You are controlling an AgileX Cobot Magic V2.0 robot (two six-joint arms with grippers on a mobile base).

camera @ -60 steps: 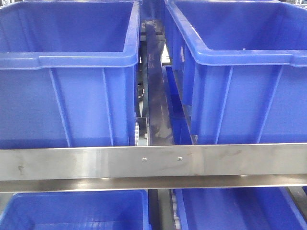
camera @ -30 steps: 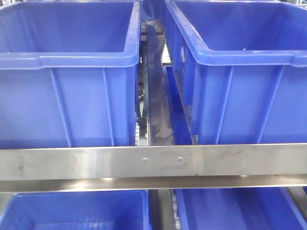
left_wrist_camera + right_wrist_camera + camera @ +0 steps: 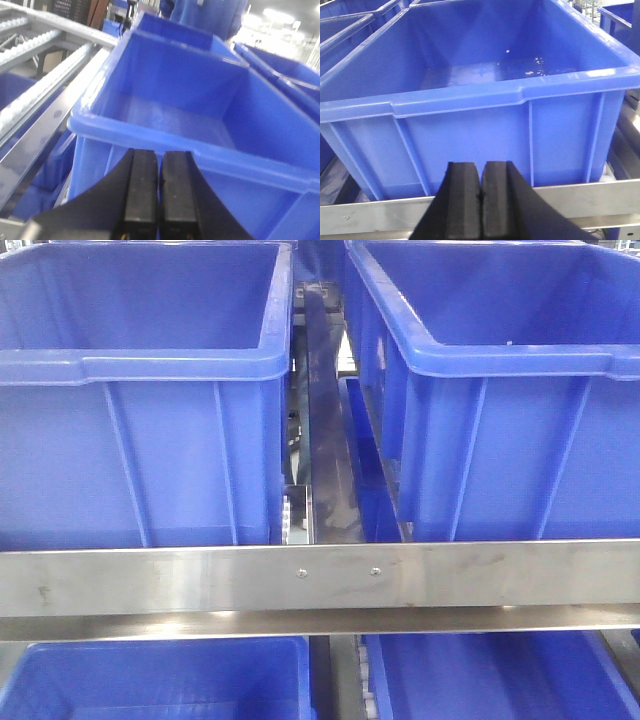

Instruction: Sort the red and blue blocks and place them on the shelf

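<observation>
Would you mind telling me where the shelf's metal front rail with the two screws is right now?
In the front-facing view the front rail runs across the full width, just below the two upper blue bins and above the lower bins; its screws sit near the centre.

The two upper blue bins, left (image 3: 140, 360) and right (image 3: 500, 350), run off the front view's side edges, so their outer ends are out of sight, and the shelf's front rail (image 3: 200, 580) covers their bottom edges. The two lower bins, left (image 3: 150, 680) and right (image 3: 500, 675), show only a strip of their tops before the bottom edge cuts them. The dark gap (image 3: 325, 440) between the upper bins is shadowed but readable. In the left wrist view the background figure in blue (image 3: 207, 12) is blurred and cropped at the top. Both grippers, left (image 3: 160, 192) and right (image 3: 481, 200), are cut off at the frame bottoms.
</observation>
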